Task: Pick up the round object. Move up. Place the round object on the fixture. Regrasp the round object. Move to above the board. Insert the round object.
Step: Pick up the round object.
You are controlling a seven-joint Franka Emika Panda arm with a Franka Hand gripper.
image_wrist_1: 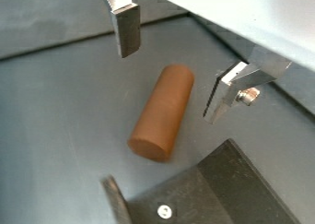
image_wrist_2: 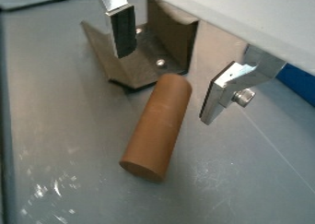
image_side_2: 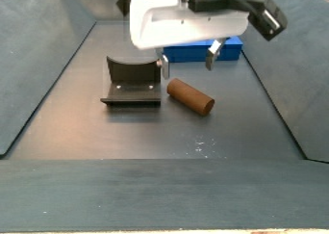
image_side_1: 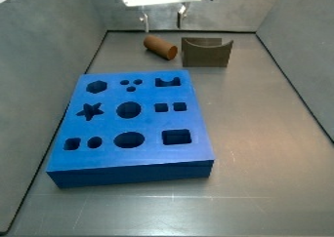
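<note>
Grey matte flooring (image_side_1: 261, 134) fills a bin with sloped grey walls (image_side_2: 38, 74) on both sides, and everything in play sits on it. Below the claw (image_wrist_1: 179, 66), between its two fingers and touching neither, the round object (image_wrist_1: 163, 112) lies on its side on the floor; both wrist views show the orange-brown peg (image_wrist_2: 157, 124) stretched out lengthwise with a round end face turned to the camera. The claw stands wide open and holds nothing, its silver fingers (image_wrist_2: 120, 25) hanging well apart with bare floor showing on either side of the peg. Just beside the claw and the peg stands the fixture (image_side_2: 133, 82), a dark block with a curved notch in its top, close to the peg without touching it. The board (image_side_1: 131, 129), large, flat and blue with star, hexagon, round and square cut-outs, lies well apart from the claw toward the near end of the bin in a side view, leaving a strip of open floor between board and peg. In both side views the white wrist housing (image_side_2: 180, 21) hangs low over the peg, fingers pointing down, near the bin's far wall (image_side_1: 183, 12) in only one of them.
</note>
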